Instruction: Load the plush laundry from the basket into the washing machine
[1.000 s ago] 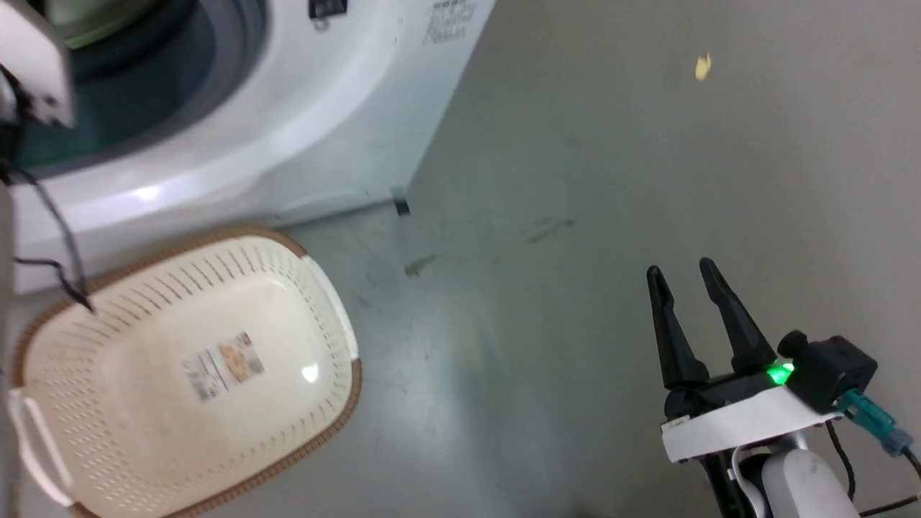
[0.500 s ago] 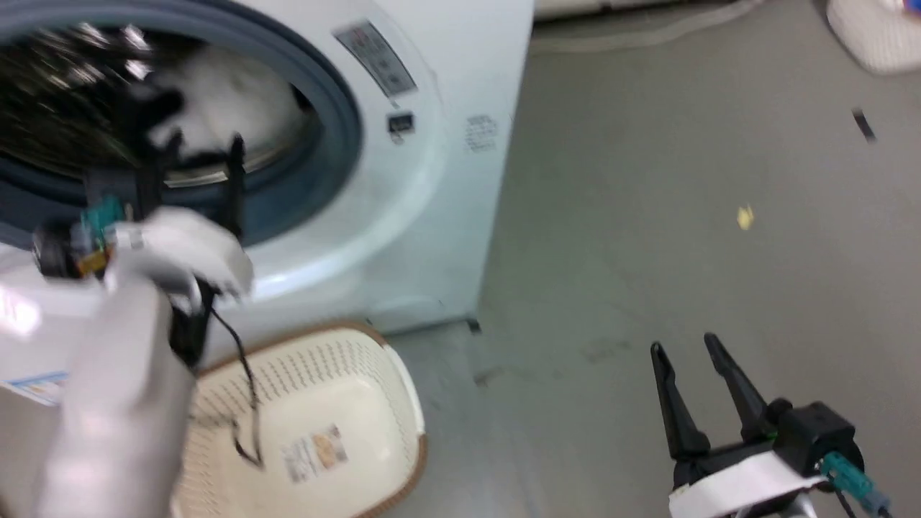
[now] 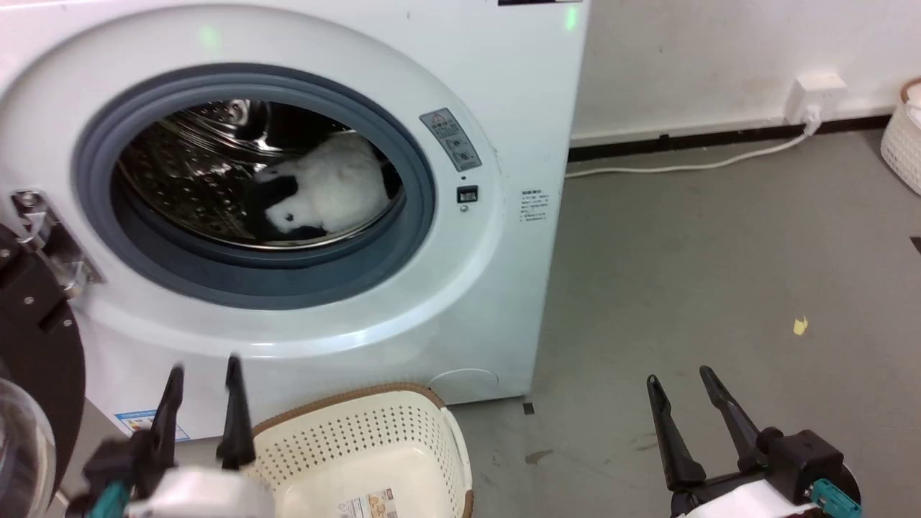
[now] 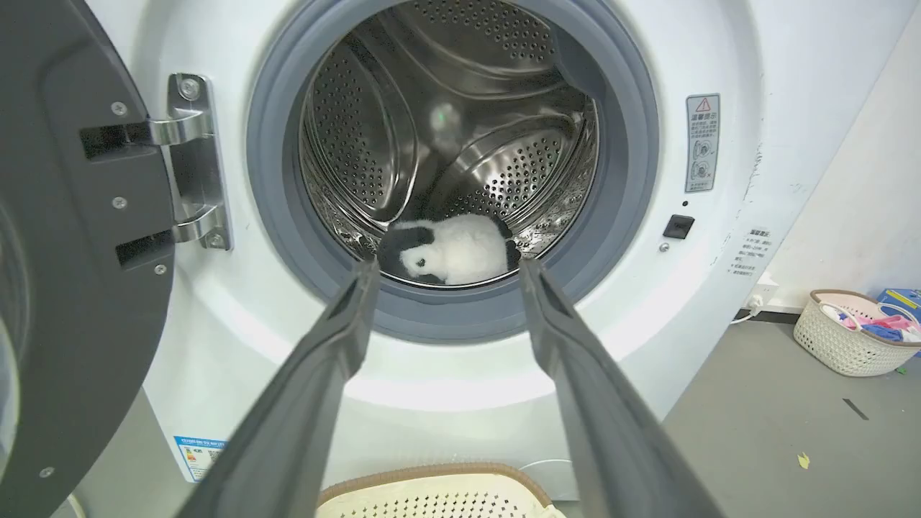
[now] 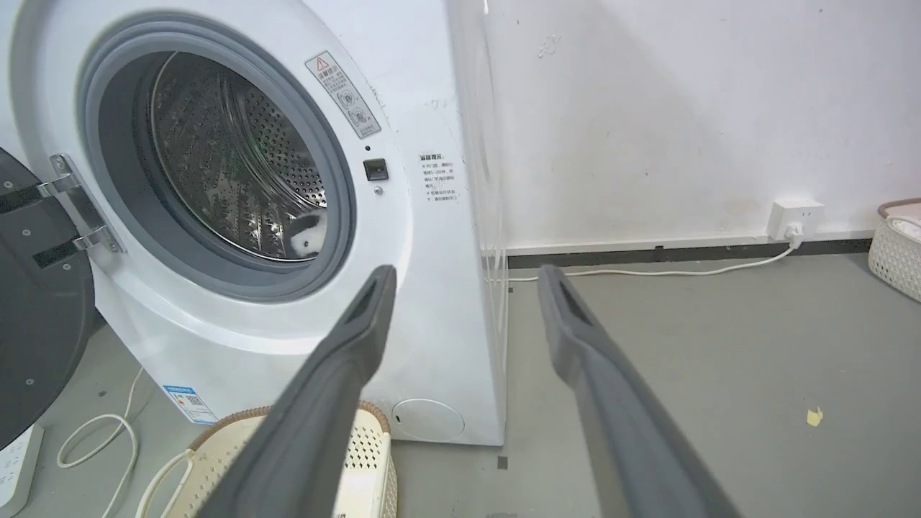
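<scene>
The plush laundry (image 3: pixel 327 191), white with black patches, lies inside the steel drum of the washing machine (image 3: pixel 496 237), at its bottom (image 4: pixel 450 248). The machine's black-framed door (image 3: pixel 32 345) hangs open at the left. The cream basket (image 3: pixel 381 450) with its brown rim sits on the floor below the machine's opening, with only a label sticker on its bottom. My left gripper (image 3: pixel 203 367) is open at the lower left, outside the drum, holding nothing (image 4: pixel 446 270). My right gripper (image 3: pixel 680 378) is open at the lower right over bare floor (image 5: pixel 466 277).
A white perforated basket (image 4: pixel 849 338) with colourful clothes stands at the far right by the wall. A white cable (image 3: pixel 683 165) runs along the skirting to a wall socket (image 3: pixel 813 90). A yellow scrap (image 3: pixel 799 326) lies on the grey floor. A loose cord (image 5: pixel 97 439) lies left of the machine.
The head camera has tilted up, so the drum and wall have come into the picture. My left gripper has withdrawn from the drum opening, leaving the plush inside.
</scene>
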Robot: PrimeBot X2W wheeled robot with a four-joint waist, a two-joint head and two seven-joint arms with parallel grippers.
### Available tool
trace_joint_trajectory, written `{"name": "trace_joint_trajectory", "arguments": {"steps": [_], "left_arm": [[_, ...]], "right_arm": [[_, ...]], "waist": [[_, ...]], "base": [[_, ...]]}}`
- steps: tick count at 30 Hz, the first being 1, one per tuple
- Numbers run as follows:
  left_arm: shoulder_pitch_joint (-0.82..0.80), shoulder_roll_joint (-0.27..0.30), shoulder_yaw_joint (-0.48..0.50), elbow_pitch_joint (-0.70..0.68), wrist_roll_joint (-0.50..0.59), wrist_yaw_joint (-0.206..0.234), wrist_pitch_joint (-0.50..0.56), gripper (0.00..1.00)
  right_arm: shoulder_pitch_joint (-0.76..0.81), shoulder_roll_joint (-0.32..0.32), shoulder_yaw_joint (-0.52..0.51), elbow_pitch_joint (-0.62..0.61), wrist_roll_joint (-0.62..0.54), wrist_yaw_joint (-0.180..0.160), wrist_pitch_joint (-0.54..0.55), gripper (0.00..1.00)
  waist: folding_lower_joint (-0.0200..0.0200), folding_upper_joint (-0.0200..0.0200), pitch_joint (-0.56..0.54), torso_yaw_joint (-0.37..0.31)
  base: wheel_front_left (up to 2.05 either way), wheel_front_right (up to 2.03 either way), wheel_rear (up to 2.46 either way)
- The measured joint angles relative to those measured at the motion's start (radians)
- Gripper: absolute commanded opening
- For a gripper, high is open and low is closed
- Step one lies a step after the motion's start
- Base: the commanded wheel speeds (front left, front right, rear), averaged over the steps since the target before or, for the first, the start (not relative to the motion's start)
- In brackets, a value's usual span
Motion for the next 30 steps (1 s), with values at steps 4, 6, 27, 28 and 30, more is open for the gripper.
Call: {"name": "trace_joint_trajectory", "arguments": {"steps": [4,6,27,28,30], "left_arm": [[0.097,-0.035,0.031,-0.052,0.008,0.004,0.0,1.0],[0.136,-0.051,0.038,-0.059,0.007,0.003,0.0,1.0],[0.229,-0.078,-0.029,-0.044,0.035,-0.018,0.0,1.0],[0.229,-0.078,-0.032,-0.044,0.035,-0.018,0.0,1.0],[0.229,-0.078,-0.038,-0.044,0.039,-0.018,0.0,1.0]], "right_arm": [[0.01,0.0,0.008,0.001,0.001,0.0,0.0,1.0],[0.02,0.0,0.016,0.004,0.006,0.0,0.0,1.0],[0.042,0.0,0.036,0.012,0.009,0.0,0.0,1.0],[0.043,0.0,0.035,0.012,0.009,0.0,0.0,1.0],[0.045,0.0,0.035,0.012,0.01,0.0,0.0,1.0]], "waist": [[0.0001,0.0,-0.018,0.013],[0.0002,0.0,-0.023,0.019],[0.0003,0.0,-0.018,0.068],[0.0003,0.0,-0.016,0.07],[0.0003,0.0,-0.013,0.072]], "base": [[0.0,0.0,0.0],[0.0,0.0,0.0],[0.0,0.0,0.0],[0.0,0.0,0.0],[0.0,0.0,0.0]]}}
